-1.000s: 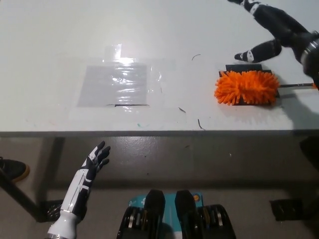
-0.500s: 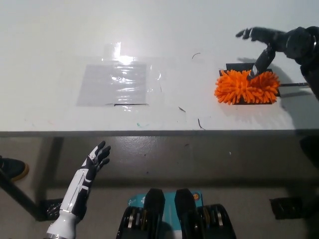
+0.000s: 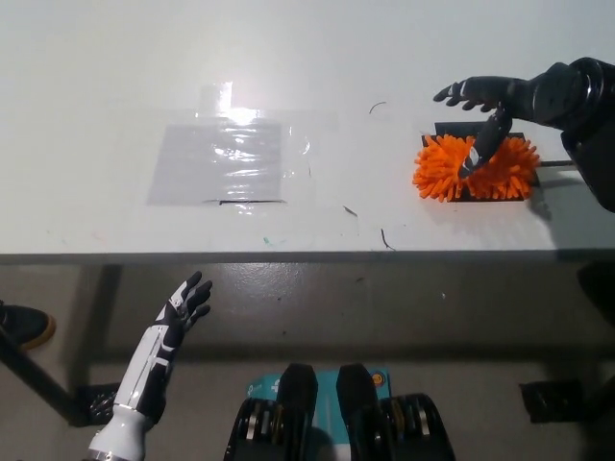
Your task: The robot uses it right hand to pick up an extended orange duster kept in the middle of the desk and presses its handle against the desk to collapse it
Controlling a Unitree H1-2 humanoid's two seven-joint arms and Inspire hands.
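- since the orange duster [image 3: 476,167] lies at the counter's [image 3: 115,86] right side, directly under the right robot hand [image 3: 495,106], you should work with that hand; the head runs left-right, its thin handle [image 3: 557,164] trailing right.
- the right robot hand hovers spread, holding nothing, one finger dipping into the fluff.
- the left robot hand [image 3: 184,305] rests open below the counter edge, well apart.

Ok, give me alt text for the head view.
The black right hand, fingers spread, reaches down onto the orange duster at the right of the white desk. The white left hand rests open below the desk edge, lower left.
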